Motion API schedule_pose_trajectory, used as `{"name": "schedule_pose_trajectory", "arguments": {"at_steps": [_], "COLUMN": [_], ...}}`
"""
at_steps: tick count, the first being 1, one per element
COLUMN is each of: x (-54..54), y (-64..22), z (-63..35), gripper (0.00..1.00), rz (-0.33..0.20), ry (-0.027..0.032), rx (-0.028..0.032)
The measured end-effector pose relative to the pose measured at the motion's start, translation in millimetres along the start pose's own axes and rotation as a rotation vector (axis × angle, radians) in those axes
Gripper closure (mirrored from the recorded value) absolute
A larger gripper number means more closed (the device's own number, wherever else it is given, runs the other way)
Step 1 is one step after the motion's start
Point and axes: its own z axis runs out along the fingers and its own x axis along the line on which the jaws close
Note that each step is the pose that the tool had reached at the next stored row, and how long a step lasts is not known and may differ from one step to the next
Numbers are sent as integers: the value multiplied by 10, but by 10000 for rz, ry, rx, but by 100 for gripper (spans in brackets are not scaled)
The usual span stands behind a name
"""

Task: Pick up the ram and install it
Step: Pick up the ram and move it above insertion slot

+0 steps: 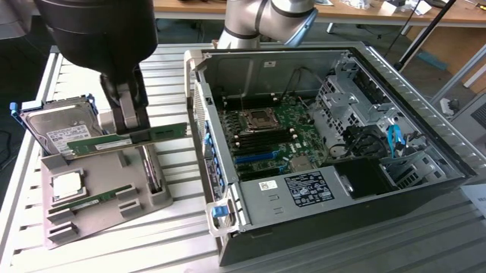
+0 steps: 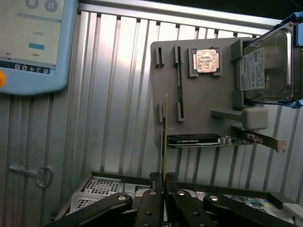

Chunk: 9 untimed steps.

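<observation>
Exterior view, claw [image 1: 136,133] nearly closed, pinching the ram [image 1: 163,132], held above grey tray [image 1: 102,168]

The arm [image 1: 262,20] enters the exterior view at 12 o'clock as a silver-grey link with a blue-capped joint. At 10 o'clock hangs the bulky black wrist housing [image 1: 99,28], pointing down toward 6 o'clock. Below it, at about 9 o'clock, the gripper [image 1: 133,132] has its 2 long dark fingers [image 1: 129,108] drawn together. They pinch the ram [image 1: 163,132] near its middle, holding it roughly level. In the wrist view the gripper [image 2: 164,178] presses both fingers [image 2: 149,208] against the ram's [image 2: 164,137] flat faces.
</observation>
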Motion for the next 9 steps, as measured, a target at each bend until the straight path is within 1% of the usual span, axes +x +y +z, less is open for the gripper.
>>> {"name": "schedule_pose_trajectory", "arguments": {"at_steps": [9], "x": [26], "y": [-202], "z": [10], "gripper": [85], "rz": [-13], "ry": [-1], "rx": [0]}}
